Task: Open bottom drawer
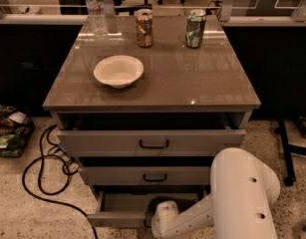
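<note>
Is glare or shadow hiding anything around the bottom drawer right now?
Camera view: dim, warm light; glare sits on the tabletop near its front edge; the bottom drawer lies in shadow but its tray shows; the hand, at that drawer's front, sits by the frame's lower edge.

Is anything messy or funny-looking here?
Nothing is spilled or tipped: the bowl, brown can, green can and water bottle stand upright. The bottom drawer sticks out, its tray showing, with the gripper at its front. The top drawer is ajar too, and a black cable sprawls on the floor, left.
</note>
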Controlling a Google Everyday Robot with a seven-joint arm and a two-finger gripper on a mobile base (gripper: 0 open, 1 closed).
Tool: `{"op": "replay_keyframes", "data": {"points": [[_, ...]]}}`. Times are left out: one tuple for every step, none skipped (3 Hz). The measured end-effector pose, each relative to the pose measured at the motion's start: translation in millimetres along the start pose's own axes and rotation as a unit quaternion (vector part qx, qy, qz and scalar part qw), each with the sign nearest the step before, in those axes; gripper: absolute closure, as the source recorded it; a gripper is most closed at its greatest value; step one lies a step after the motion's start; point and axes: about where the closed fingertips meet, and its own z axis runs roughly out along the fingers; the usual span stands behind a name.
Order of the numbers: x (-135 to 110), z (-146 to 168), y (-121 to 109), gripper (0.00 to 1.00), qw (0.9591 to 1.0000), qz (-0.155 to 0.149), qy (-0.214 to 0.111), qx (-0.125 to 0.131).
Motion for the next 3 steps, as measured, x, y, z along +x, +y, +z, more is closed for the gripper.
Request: {"op": "replay_keyframes", "data": {"points": [[-3, -2, 13, 1.0, 0.9999, -0.002, -0.004, 0.012], [-4, -2, 14, 1.0, 0.9999, -0.002, -0.004, 0.015], [-8, -6, 31, 1.0, 0.9995, -0.007, -0.006, 0.03]]}}
